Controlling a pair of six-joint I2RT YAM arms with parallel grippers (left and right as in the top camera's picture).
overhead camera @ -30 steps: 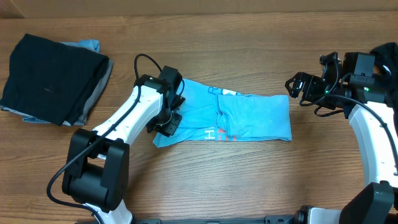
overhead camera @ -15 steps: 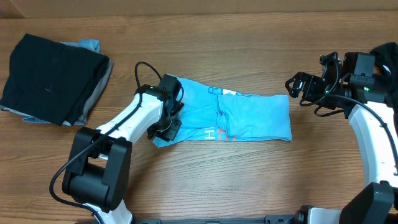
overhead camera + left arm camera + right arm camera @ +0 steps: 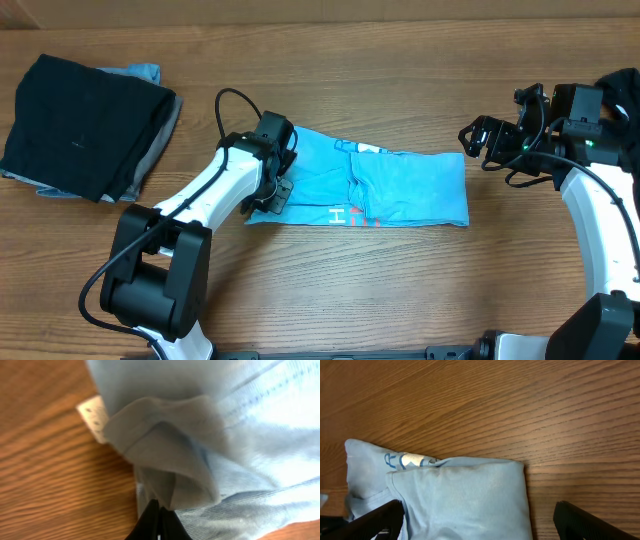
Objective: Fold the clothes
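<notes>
Where: The light blue T-shirt (image 3: 390,190) lies mid-table (image 3: 400,290) as a folded band, well apart from the stack of dark garments (image 3: 85,125) at the far left.
Left gripper (image 3: 272,195): Clamped tight on a bunched fold at the shirt's left end; the wrist view shows the fingertips pinched together on the fabric.
Right gripper (image 3: 478,140): Jaws spread wide and holding nothing, just beyond the shirt's right end and not touching it.
Lie of the shirt: The long axis runs left to right across the table, the right end sitting slightly nearer the robot; the red-and-white lettering lies along the near edge.
Risk: The pinch looks thin and close to the edge, so it may catch only the upper layers; a lift could then open the fold or let the cloth slip.
Second risk: With the right end unheld, a pull from the left would likely drag or skew the whole band.
</notes>
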